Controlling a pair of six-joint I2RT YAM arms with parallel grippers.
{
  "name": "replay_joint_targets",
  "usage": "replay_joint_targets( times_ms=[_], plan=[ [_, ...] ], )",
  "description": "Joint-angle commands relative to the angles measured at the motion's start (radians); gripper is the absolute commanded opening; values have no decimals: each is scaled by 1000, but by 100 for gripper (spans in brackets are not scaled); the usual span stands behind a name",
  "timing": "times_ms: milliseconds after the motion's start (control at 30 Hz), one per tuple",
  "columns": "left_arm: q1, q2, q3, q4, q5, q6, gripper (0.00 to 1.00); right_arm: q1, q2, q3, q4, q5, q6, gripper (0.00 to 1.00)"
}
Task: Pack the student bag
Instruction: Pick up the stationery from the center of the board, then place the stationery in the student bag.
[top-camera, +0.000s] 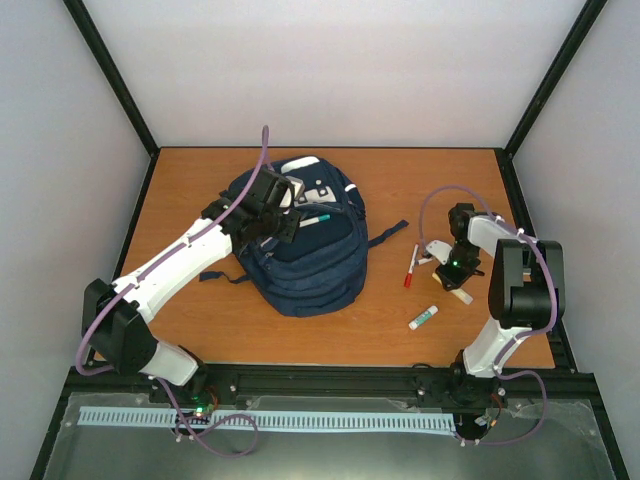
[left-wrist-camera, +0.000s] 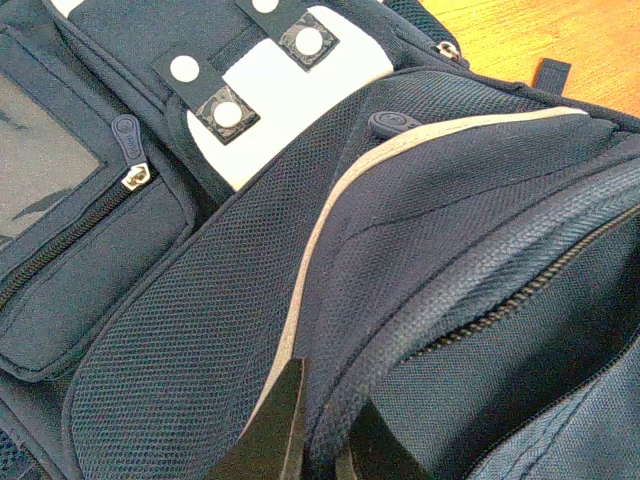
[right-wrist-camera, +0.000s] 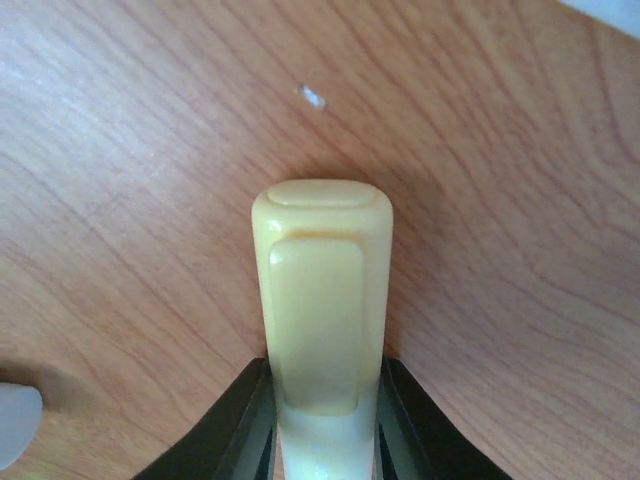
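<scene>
Right of the bag (top-camera: 310, 270), the right gripper (right-wrist-camera: 325, 372) has its jaws pressed against both sides of a cream block (right-wrist-camera: 322, 300), which juts out ahead of the fingers over the table (right-wrist-camera: 120, 150). The step in hand looks like carrying this block to the bag, which lies flat, left of the table's middle. To do it well, the grip should be firm before the lift, since only the block's near end sits between the jaws. The lift should also clear the red marker (top-camera: 410, 268) lying near, and the approach should aim for the zipped mouth beside the left gripper (left-wrist-camera: 325, 405). That gripper is closed tight on a fold of the bag's fabric by the grey piping, and should hold that fold up and steady during the drop. The left arm stretches diagonally across to the bag's far part. The right arm is folded close above its base, its wrist turned down toward the table.
</scene>
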Motion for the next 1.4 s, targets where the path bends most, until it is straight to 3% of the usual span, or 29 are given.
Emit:
replay_joint_targets(
  times_ms=[0, 267, 467, 733, 967, 1133, 1367],
  plan=[
    [7, -25, 72, 23, -4, -24, 1, 21, 16, -6, 7, -10, 27, 23],
    [6, -24, 74, 18, -5, -19, 1, 142, -101, 47, -52, -65, 58, 14],
    [7, -32, 73, 26, 37, -24, 1, 334, -233, 172, -149, -178, 45, 9],
    [6, -40, 74, 24, 17, -22, 1, 637, -347, 338, -59, -54, 50, 9],
    [7, -52, 64, 44, 73, -25, 1, 897, -362, 333, 109, 218, -86, 9],
    [7, -45, 66, 41, 74, -26, 1, 972, -298, 334, 217, 342, -195, 9],
    [6, -47, 65, 41, 64, -22, 1, 1025, -238, 303, 350, 378, -324, 10]
  ],
)
